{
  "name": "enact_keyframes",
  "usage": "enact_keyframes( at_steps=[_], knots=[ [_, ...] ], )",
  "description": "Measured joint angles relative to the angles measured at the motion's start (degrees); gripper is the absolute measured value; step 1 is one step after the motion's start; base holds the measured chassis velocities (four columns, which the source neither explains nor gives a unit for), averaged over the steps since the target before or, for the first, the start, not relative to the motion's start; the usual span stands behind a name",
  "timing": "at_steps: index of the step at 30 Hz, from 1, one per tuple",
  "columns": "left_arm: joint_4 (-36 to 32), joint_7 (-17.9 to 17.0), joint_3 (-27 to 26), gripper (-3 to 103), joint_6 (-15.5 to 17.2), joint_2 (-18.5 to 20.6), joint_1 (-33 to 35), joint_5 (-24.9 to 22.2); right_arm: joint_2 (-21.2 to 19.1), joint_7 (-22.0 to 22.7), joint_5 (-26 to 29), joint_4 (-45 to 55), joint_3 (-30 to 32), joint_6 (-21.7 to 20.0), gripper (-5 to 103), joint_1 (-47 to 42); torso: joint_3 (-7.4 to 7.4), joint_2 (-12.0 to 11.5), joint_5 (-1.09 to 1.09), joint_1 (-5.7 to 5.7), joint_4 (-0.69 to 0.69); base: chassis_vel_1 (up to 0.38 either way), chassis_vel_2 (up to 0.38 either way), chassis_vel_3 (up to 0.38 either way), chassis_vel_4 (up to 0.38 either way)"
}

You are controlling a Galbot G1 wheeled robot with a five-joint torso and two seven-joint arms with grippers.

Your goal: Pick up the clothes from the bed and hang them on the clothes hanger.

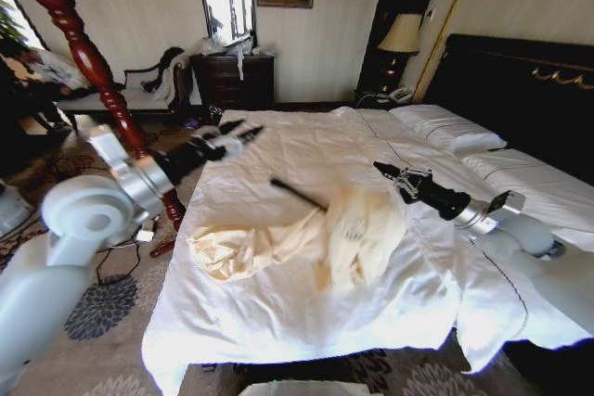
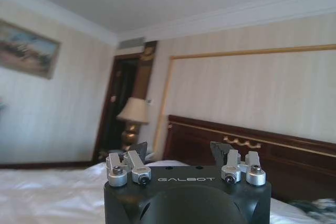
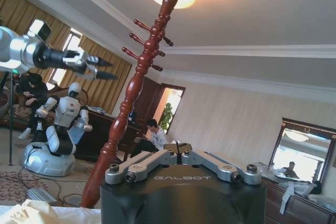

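The clothes lie crumpled on the bed, a cream heap on the white sheet at mid-mattress. The garment's long axis runs across the bed, from a flattened sleeve or hem end toward the robot's left to a bunched, higher mound on the right. A black bar, judged to be part of the clothes hanger, protrudes from under the mound, pointing away toward the far left of the bed; the rest of it is hidden by fabric.

The right gripper hovers above the sheet just beyond the bunched end, empty. In the right wrist view its fingers meet at the tips, closed on nothing. The mound lies near this gripper, slightly toward the robot and to its left.

The left gripper is held out over the bed's far left portion, well apart from the clothes, empty. In the left wrist view its fingers stand spread wide.

The red-brown coat stand rises beside the bed on the left.

Judgement: the right arm is nearer the garment; nothing is grasped now.
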Motion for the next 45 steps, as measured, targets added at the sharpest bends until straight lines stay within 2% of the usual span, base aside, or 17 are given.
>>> enact_keyframes(
  at_steps=[4, 5, 8, 10, 13, 16, 17, 22, 23, 27, 30, 34, 39, 40, 41, 44, 45],
  knots=[
    [1.7, -1.0, 0.5, 72, -0.2, -0.4, 2.4, 2.6, 0.7, -0.2, -0.8, 0.1, -0.5, 0.0, 0, -1.0, 0.0, 0.0, 0.02, 0.0, -0.01, 0.0, 0.0, 0.0, 0.0],
    [2.9, -3.1, 1.2, 72, 0.3, -0.8, 3.4, 4.8, 1.2, 0.6, -1.2, 0.1, -0.8, -0.4, 0, -2.1, 0.0, 0.0, 0.02, 0.0, -0.01, 0.0, 0.0, 0.0, 0.0],
    [5.1, -11.7, 2.2, 71, 3.8, -2.6, 6.6, 9.6, 2.7, 9.2, -2.9, 1.4, -1.4, -4.7, 3, -5.8, 0.0, 0.0, 0.03, 0.0, -0.04, 0.0, 0.0, 0.0, 0.0],
    [5.4, -13.8, 2.2, 71, 4.8, -3.0, 7.6, 10.5, 3.0, 11.7, -3.1, 1.7, -1.4, -6.0, 3, -6.7, 0.0, 0.0, 0.02, 0.01, -0.03, 0.0, 0.0, 0.0, 0.0],
    [7.1, -22.2, 1.3, 72, 7.9, -4.7, 17.7, 19.2, 4.9, 26.8, -2.7, 2.5, -3.4, -14.6, 20, -10.0, 0.01, 0.0, 0.03, 0.0, 0.01, 0.0, 0.0, 0.0, 0.0],
    [7.9, -23.0, 1.6, 73, 7.2, -6.3, 21.3, 23.7, 5.1, 31.8, -3.8, 2.6, -4.2, -17.7, 25, -11.0, 0.0, 0.0, 0.04, 0.0, 0.04, 0.0, 0.0, 0.0, 0.0],
    [8.3, -23.2, 2.1, 75, 6.3, -8.5, 23.7, 26.4, 4.8, 33.9, -5.7, 2.5, -4.4, -19.6, 35, -11.7, 0.0, 0.0, 0.02, 0.0, 0.01, 0.0, 0.0, 0.0, 0.0],
    [7.5, -23.6, 0.3, 70, 3.4, -15.5, 30.6, 31.3, 2.3, 33.6, -11.4, -0.6, -7.2, -22.7, 46, -9.6, 0.0, 0.0, 0.01, 0.0, -0.05, 0.0, 0.0, 0.0, 0.0],
    [6.7, -24.0, -1.3, 73, 1.8, -18.3, 34.3, 33.3, 1.5, 32.2, -14.6, -2.5, -9.3, -23.2, 57, -8.0, 0.0, 0.0, 0.03, 0.0, 0.01, 0.0, 0.0, 0.0, 0.0],
    [5.6, -24.1, -3.8, 78, -1.8, -22.9, 40.0, 38.4, 0.3, 28.8, -20.7, -4.8, -13.0, -23.5, 68, -6.5, 0.0, 0.0, 0.02, 0.0, 0.03, 0.0, 0.0, 0.0, 0.0],
    [5.9, -23.0, -4.7, 76, -8.7, -30.4, 45.7, 49.9, 1.7, 27.3, -27.3, -5.6, -20.4, -24.5, 84, -3.0, -0.01, 0.0, 0.04, 0.0, -0.05, 0.0, 0.0, 0.0, 0.0],
    [5.5, -22.6, -4.5, 78, -11.9, -36.0, 48.5, 55.5, 4.0, 29.2, -28.1, -4.3, -28.1, -27.6, 95, 3.9, 0.0, 0.0, 0.06, 0.0, -0.01, 0.0, 0.0, 0.0, 0.0],
    [4.3, -22.5, -3.7, 80, -14.5, -41.4, 50.7, 61.4, 7.8, 34.5, -23.9, -1.5, -43.4, -36.8, 100, 18.4, 0.0, 0.0, 0.04, 0.0, -0.02, 0.0, 0.0, 0.0, 0.0],
    [4.1, -22.4, -3.6, 80, -14.9, -42.2, 50.9, 62.3, 9.2, 34.4, -22.6, -1.4, -48.0, -38.1, 100, 23.8, 0.0, 0.0, 0.01, -0.01, -0.06, 0.0, 0.0, 0.0, 0.0],
    [3.8, -22.3, -3.5, 81, -15.2, -42.8, 50.9, 62.6, 11.0, 33.9, -20.8, -1.6, -53.7, -39.4, 100, 30.3, 0.0, 0.0, 0.03, 0.0, 0.02, 0.0, 0.0, 0.0, 0.0],
    [3.7, -22.5, -3.5, 82, -15.2, -43.1, 50.8, 62.7, 12.5, 32.8, -18.9, -1.9, -58.3, -42.1, 100, 35.4, 0.01, 0.0, 0.01, 0.02, 0.05, 0.0, 0.0, 0.0, 0.0],
    [3.5, -22.6, -3.5, 83, -15.2, -43.2, 50.6, 62.7, 13.2, 31.6, -17.1, -1.7, -61.5, -45.7, 100, 38.7, 0.01, 0.0, 0.01, 0.03, 0.03, 0.0, 0.0, 0.0, 0.0]
  ],
)
